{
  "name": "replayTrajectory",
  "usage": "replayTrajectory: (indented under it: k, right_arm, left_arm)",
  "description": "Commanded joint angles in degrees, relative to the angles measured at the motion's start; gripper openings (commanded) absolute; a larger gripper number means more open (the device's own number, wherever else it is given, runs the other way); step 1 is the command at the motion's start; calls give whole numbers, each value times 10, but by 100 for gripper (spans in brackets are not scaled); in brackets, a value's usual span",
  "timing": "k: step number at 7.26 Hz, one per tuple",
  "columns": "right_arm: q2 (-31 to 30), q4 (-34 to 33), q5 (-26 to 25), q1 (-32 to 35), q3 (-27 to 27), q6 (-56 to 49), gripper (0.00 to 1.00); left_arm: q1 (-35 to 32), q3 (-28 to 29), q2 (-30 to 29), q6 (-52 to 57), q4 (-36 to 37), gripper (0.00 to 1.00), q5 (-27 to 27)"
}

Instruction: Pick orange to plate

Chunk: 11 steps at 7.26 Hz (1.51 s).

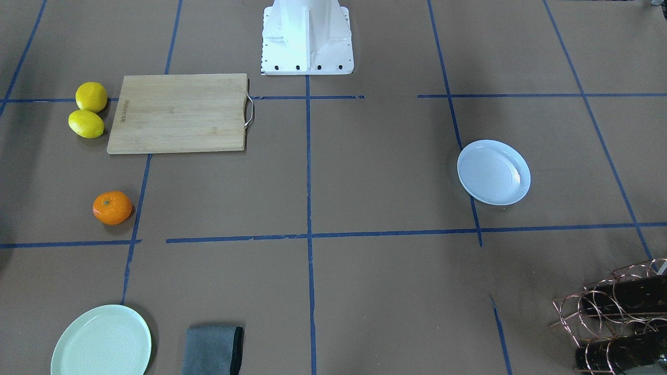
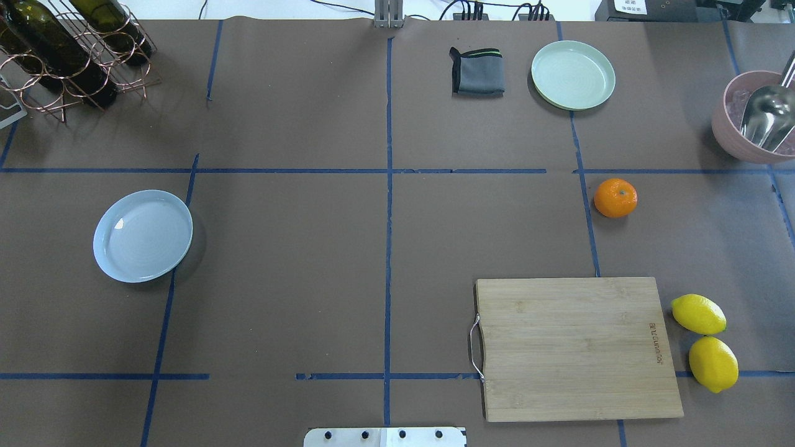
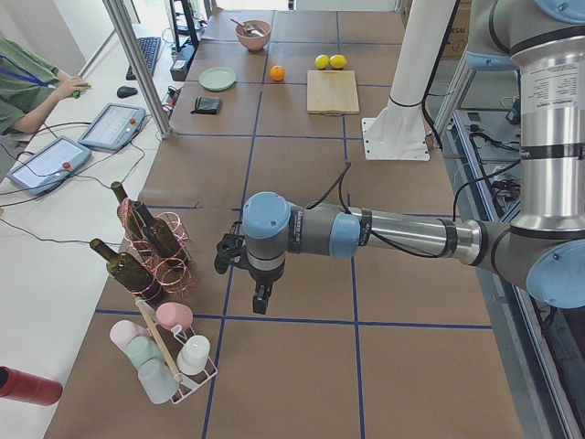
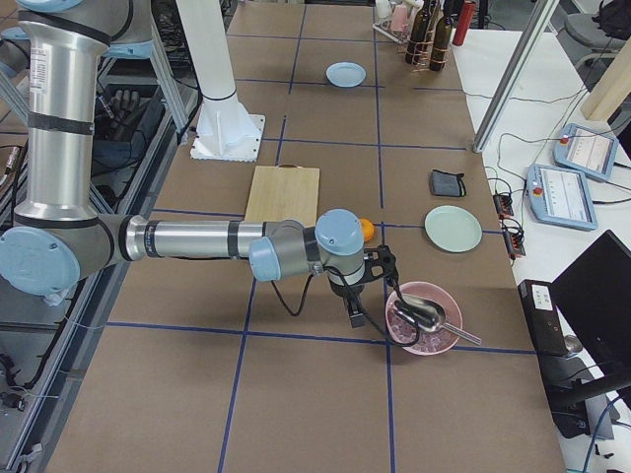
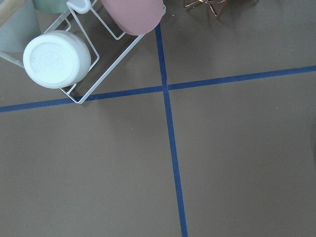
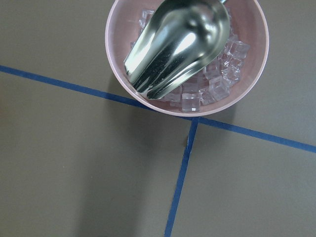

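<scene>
Orange [image 2: 615, 197] sits on the bare table just beyond the cutting board's [image 2: 574, 347] far edge, untouched. Plate [image 2: 143, 236] lies well apart from the board, across the table. The fruit is probably light, firm and round (may roll); take it gently across its widest middle. For right gripper [image 4: 355, 313] and left gripper [image 3: 260, 300], cannot tell whether spread or closed.

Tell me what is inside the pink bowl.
The pink bowl holds clear ice cubes and a metal scoop resting on them; the scoop hides whatever lies under it.
</scene>
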Motion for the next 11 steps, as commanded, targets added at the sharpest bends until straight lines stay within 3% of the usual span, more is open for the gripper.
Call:
replayTrajectory:
  k: [1, 5, 6, 9, 10, 11]
  right_arm:
    - [-11, 27, 5, 0, 0, 5, 100]
    - [-11, 28, 16, 0, 0, 6, 100]
    - [-11, 28, 23, 0, 0, 6, 100]
    - [-9, 28, 23, 0, 1, 6, 100]
    - [-11, 28, 23, 0, 3, 6, 100]
    - [-10, 29, 22, 0, 3, 3, 100]
  left_arm:
    - [0, 0, 0, 0, 2, 100, 0]
    - [3, -8, -2, 0, -17, 100, 4]
    - [3, -5, -9, 1, -80, 100, 4]
    - [3, 61, -13, -36, -398, 100, 0]
    - [4, 64, -13, -106, -429, 100, 0]
    - [37, 74, -6, -112, -510, 100, 3]
